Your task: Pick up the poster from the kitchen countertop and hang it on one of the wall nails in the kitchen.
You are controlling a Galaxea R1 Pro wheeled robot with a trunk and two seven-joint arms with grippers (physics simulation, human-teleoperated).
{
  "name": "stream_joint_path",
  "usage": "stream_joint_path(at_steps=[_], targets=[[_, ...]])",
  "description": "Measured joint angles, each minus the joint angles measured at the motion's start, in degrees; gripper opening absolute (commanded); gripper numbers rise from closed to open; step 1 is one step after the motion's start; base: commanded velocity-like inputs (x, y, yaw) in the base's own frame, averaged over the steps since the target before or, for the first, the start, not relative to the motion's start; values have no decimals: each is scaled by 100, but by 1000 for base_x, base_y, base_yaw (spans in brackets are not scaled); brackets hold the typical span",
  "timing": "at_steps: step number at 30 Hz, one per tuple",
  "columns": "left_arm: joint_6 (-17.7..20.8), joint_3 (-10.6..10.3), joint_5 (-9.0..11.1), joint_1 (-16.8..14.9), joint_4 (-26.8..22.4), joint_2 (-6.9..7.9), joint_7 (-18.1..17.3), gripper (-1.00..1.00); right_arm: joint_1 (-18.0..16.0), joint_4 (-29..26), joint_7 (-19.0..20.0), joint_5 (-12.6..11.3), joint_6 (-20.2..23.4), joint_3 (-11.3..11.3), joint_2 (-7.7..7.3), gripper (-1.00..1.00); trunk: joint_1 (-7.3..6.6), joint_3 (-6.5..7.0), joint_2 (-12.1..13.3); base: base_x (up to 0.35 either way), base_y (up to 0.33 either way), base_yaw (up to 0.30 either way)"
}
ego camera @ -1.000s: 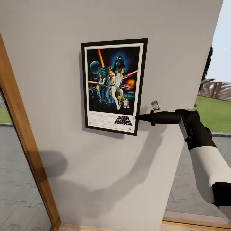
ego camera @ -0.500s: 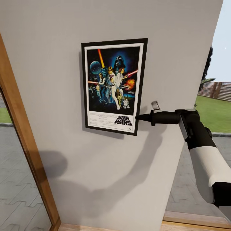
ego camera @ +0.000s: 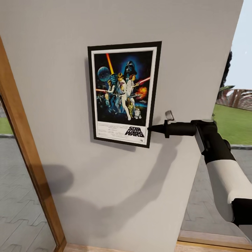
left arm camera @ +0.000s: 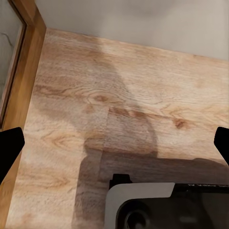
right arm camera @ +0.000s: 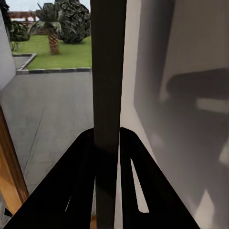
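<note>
I record my right pincer [ego camera: 151, 128] clamped on the lower right edge of the poster [ego camera: 122, 92], lettered "STAR WARS", just off the grey wall [ego camera: 196, 42], left pincer [left arm camera: 114, 143] apart.

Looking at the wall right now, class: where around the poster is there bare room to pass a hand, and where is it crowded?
Bare grey wall lies below the poster, above it, and left toward the wooden frame. It is crowded at the poster's lower right edge, where the right gripper clamps it.
</note>
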Motion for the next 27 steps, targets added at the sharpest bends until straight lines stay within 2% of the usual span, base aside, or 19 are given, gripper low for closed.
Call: stream_joint_path(at_steps=[27], targets=[[0,0,0,0,0,0,1,100,9,56,9,-11,-40,1,8,-100,0,0,0,0,0,0]])
